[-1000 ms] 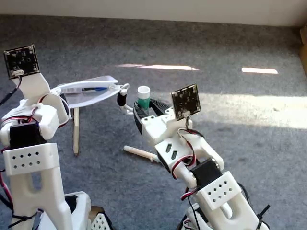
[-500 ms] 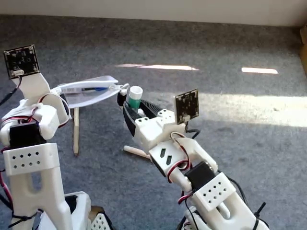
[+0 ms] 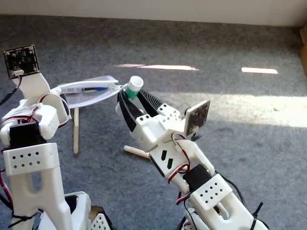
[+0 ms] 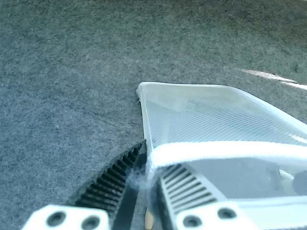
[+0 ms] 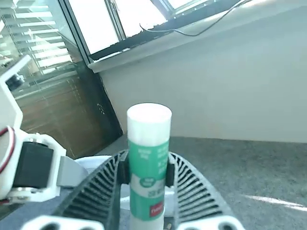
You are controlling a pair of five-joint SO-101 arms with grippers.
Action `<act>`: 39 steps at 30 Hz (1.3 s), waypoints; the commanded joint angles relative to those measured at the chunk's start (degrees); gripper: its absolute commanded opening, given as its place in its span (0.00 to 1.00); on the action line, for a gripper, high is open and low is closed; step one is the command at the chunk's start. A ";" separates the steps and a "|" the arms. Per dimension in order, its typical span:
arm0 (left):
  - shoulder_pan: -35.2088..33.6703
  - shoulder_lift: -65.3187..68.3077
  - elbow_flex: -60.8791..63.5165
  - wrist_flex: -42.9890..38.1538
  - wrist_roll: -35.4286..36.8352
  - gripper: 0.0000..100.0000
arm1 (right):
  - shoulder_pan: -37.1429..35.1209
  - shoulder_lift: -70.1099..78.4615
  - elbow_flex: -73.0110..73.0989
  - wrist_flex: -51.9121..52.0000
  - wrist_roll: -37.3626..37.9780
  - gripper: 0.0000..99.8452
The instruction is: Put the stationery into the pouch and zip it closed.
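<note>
right jaws are clenched on the glue stick (image 3: 134,86), holding it upright with its white cap on top, off the carpet (image 3: 230,48). the cap sits just at 3 o'clock of the pouch (image 3: 88,99). left jaws pinch the pouch's white edge and hold the translucent pouch raised; a blue pen (image 3: 91,89) lies inside. what looks like a pencil (image 3: 76,134) lies on the carpet at 6 o'clock of the pouch, and a second pencil (image 3: 135,151) at 6 o'clock of the glue stick.
</note>
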 commanded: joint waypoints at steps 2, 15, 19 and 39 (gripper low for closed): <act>1.36 -0.04 -0.40 -0.18 -0.18 0.01 | -0.48 -1.89 -0.57 -6.20 -0.26 0.01; 1.36 -0.04 -0.31 -0.18 -0.18 0.01 | -3.38 -1.45 -0.48 -17.01 -0.18 0.01; 1.36 -0.04 -0.22 -0.18 -0.18 0.01 | -3.47 -1.27 -0.48 -19.30 -0.18 0.01; 1.27 -0.22 1.98 -1.76 -0.26 0.01 | -7.96 35.03 -13.05 -41.80 9.67 0.01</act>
